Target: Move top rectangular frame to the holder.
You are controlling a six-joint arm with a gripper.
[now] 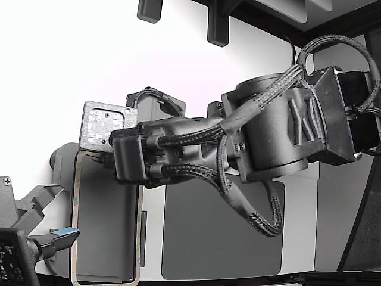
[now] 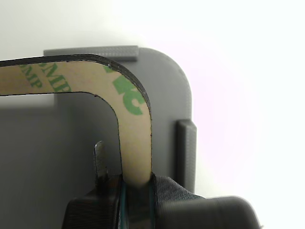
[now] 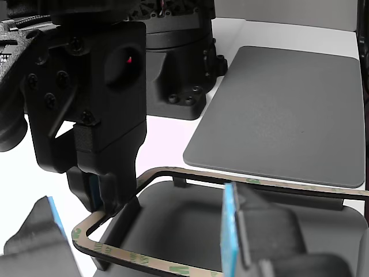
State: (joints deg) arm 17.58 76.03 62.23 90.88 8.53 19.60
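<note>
In the exterior view the arm's bulky black body and braided cables [image 1: 238,173] fill the middle of the frame and hide much of the white counter [image 1: 47,71]; behind them lies a large dark grey mat [image 1: 226,238], lower centre. At lower left the top rectangular frame [image 1: 75,208], pale beige, shows as a thin outline around the holder [image 1: 104,220], and a second gripper with blue pads [image 1: 59,235] pokes in from the lower left corner, near the frame's edge. The wrist view shows the grip: the pincer [image 2: 136,183] is clamped on a straight side of the frame near its rounded corner, with green lettering printed on the beige face and a dark rim along the edge. Beneath it sits the light grey holder, its raised tabs [image 2: 187,150] just outside the frame's outer edge. The other view shows what both miss: the frame hangs tilted above the holder's recess, lower half of the picture, with the mat well apart at upper right and the second gripper's blue pad in front of the frame.
</note>
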